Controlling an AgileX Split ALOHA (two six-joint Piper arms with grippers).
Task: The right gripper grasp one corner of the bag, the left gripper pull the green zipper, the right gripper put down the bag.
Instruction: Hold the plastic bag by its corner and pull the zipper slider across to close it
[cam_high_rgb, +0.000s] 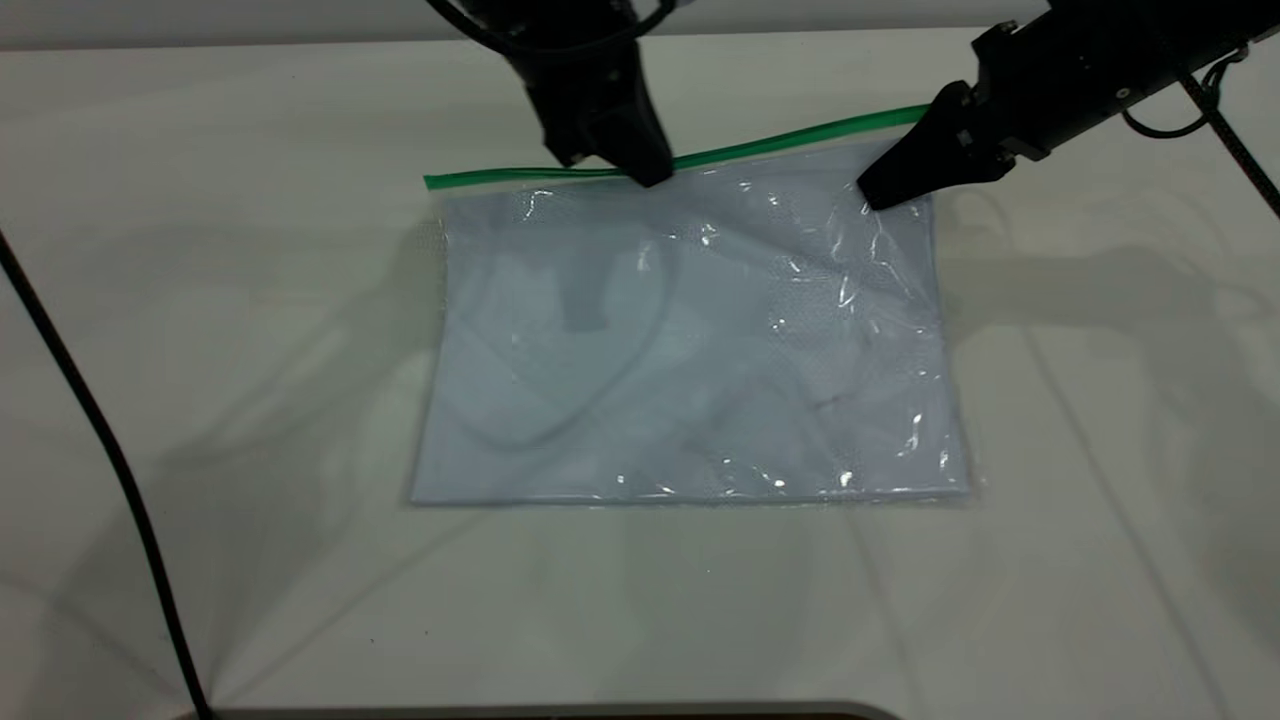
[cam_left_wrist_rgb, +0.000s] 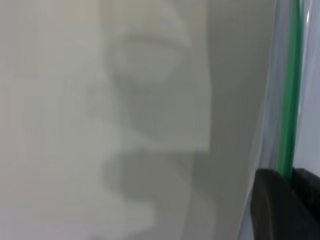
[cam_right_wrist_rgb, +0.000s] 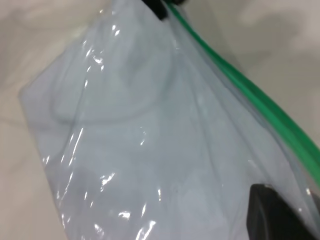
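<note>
Both hands are placed along the far, green-edged side of the bag (cam_high_rgb: 690, 340), which is held up off the white surface (cam_high_rgb: 200, 300). At the right corner the right hand (cam_high_rgb: 880, 192) is seen with its pointed fingers drawn together on the crinkled plastic, so that the green zipper (cam_high_rgb: 800, 135) rises toward it. Near the middle of the strip the left hand (cam_high_rgb: 650, 172) is set on the green zipper, and in the left wrist view the green strip (cam_left_wrist_rgb: 290, 100) runs between the dark fingers (cam_left_wrist_rgb: 280, 210), closed narrowly on it. No slider tab can be made out along the strip. Only a small part of the right hand's fingers (cam_right_wrist_rgb: 272, 215) is shown in its own wrist view. A black cable (cam_high_rgb: 100, 440) crosses the surface at the left.
</note>
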